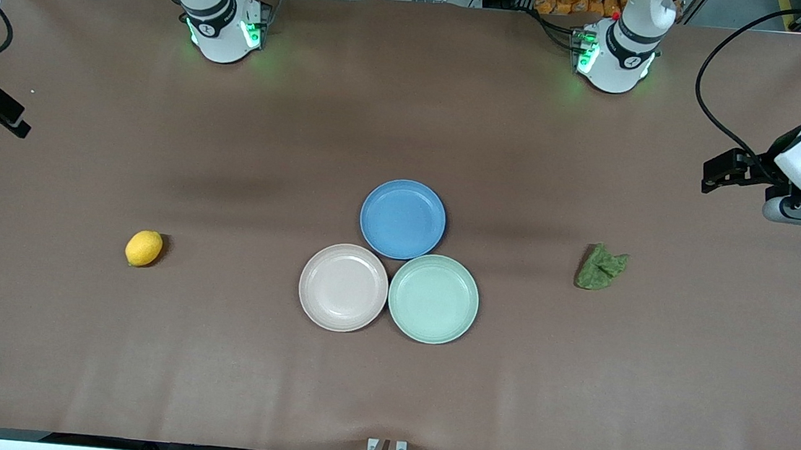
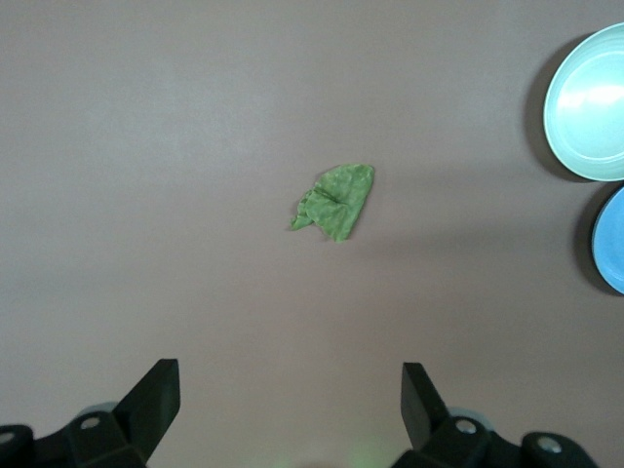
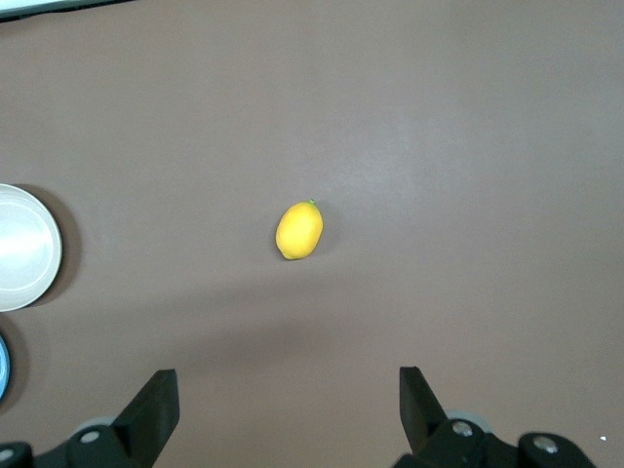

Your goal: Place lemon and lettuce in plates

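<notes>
Lying on the brown desk (image 1: 70,355), the lemon (image 1: 144,248) sits toward the right arm's end, the lettuce (image 1: 600,266) toward the left arm's end. Between them the beige plate (image 1: 343,287) and mint plate (image 1: 433,299) touch, with a blue plate (image 1: 402,219) just farther from the front camera. The right gripper (image 3: 289,414) hangs open above the lemon, apart from it. The left gripper (image 2: 291,408) hangs open above the lettuce, holding nothing.
</notes>
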Robot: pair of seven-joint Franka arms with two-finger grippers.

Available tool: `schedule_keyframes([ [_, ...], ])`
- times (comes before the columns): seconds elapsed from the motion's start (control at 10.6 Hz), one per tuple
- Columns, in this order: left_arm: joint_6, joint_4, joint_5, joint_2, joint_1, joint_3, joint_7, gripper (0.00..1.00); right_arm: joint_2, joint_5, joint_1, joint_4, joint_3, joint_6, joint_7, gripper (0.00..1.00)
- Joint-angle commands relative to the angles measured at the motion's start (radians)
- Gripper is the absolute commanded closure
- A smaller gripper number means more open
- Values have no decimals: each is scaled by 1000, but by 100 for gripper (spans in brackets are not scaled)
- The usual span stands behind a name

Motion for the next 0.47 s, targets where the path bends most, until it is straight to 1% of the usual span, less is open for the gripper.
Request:
schedule_keyframes([
  [0.0,-21,20,9,7,4,-4,-8,0,-9,-2,-14,19,10,-11,-4,0],
  [0.38,-21,24,10,7,4,-4,-6,0,-3,-2,-18,43,5,-32,-1,0],
])
